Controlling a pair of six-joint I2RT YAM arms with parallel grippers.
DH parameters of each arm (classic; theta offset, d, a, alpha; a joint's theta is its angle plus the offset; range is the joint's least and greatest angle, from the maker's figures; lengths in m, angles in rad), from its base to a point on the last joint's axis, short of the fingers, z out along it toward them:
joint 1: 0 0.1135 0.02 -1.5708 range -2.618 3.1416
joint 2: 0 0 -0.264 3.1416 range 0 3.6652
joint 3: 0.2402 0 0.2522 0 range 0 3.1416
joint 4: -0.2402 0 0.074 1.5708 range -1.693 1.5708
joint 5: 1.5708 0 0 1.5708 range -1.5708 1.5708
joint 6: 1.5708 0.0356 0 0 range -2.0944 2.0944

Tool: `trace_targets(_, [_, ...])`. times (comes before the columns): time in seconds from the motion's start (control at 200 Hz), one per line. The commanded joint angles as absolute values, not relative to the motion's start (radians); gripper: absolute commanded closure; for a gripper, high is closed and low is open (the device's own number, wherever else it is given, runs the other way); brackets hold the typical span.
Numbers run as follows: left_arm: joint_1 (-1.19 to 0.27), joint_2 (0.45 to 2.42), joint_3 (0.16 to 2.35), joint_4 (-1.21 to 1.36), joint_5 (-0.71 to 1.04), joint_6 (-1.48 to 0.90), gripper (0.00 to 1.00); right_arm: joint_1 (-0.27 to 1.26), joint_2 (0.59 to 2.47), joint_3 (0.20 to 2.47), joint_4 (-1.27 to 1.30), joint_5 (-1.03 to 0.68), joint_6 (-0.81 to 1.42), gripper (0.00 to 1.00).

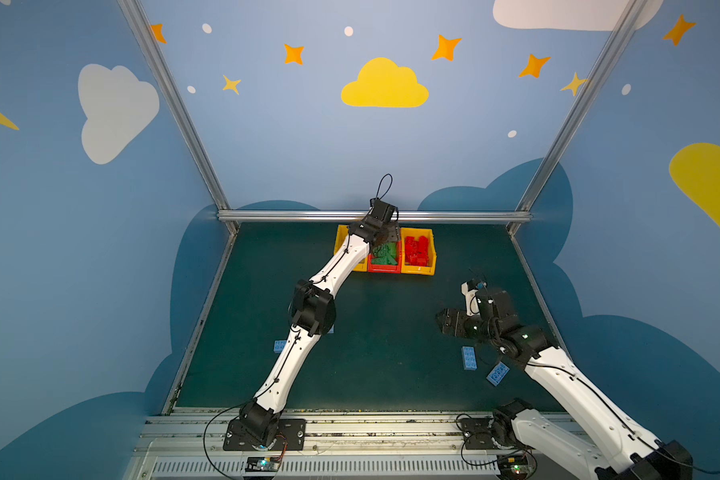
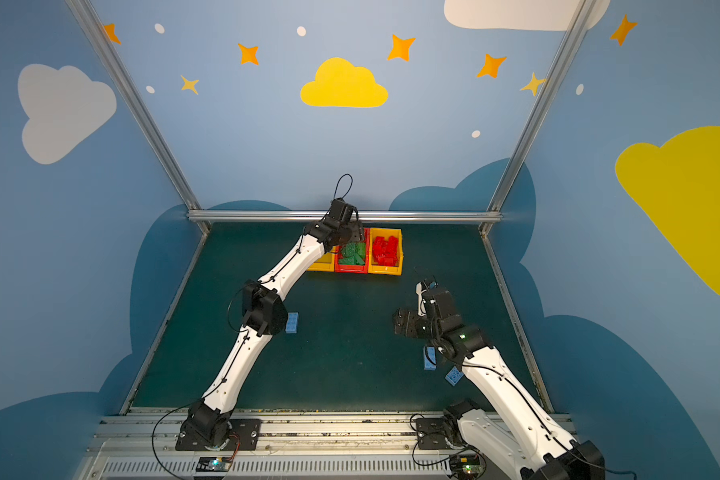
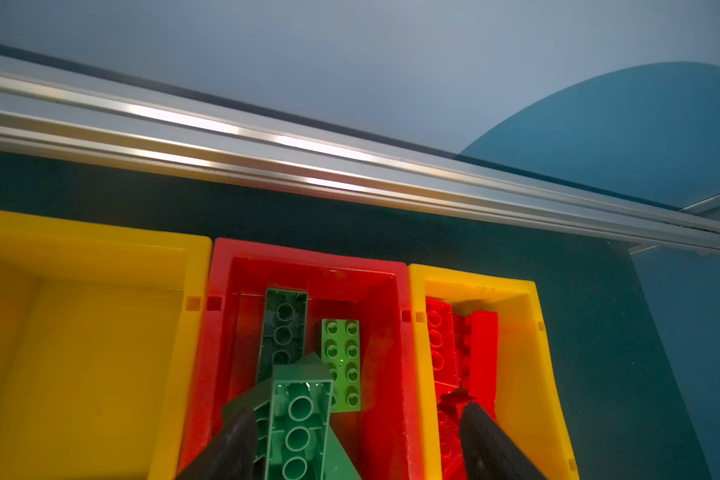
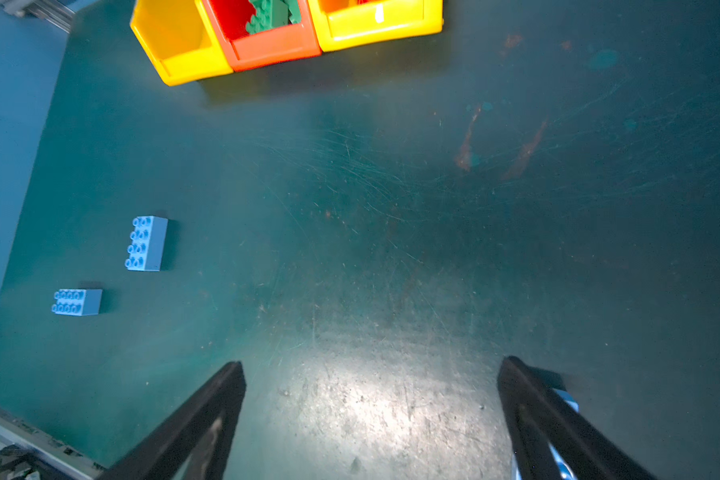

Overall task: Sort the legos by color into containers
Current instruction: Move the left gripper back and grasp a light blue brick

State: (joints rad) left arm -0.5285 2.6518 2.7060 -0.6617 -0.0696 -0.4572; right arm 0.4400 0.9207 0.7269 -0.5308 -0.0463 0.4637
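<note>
Three containers stand side by side at the back of the table. The left yellow bin (image 1: 341,239) (image 3: 100,232) shows no bricks in its visible part. The red bin (image 1: 383,269) (image 3: 308,253) holds green legos (image 1: 385,254). The right yellow bin (image 1: 418,269) (image 3: 524,332) holds red legos (image 1: 417,249). My left gripper (image 1: 385,237) (image 3: 357,412) hangs open over the red bin, with a green brick (image 3: 300,419) lying tilted, underside up, beside one finger. Light blue legos (image 1: 280,346) (image 1: 469,358) (image 1: 498,373) lie on the mat. My right gripper (image 1: 440,320) (image 4: 371,363) is open and empty above the mat.
An aluminium rail (image 1: 375,215) runs just behind the bins, against the blue back wall. The left arm's elbow (image 1: 312,307) hangs over the mat near a blue brick (image 2: 292,323). Two blue bricks (image 4: 147,243) (image 4: 77,302) lie to one side in the right wrist view.
</note>
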Motion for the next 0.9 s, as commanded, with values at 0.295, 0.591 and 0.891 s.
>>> trace_targets(0.295, [-0.567,2.196,2.144,-0.591,-0.040,-0.435,0.16,0.442,0.858,0.767,-0.585,-0.145,0.480,0.07])
trace_targets(0.591, [-0.604,1.581,1.220,-0.336,-0.116,-0.535,0.11,0.471,0.766,0.773,-0.687,-0.132,0.511,0.07])
trace_targets(0.891, [-0.647,1.262,0.778,-0.381,-0.191,-0.632,0.09,0.536,0.749,0.756,-0.686,-0.110,0.576,0.07])
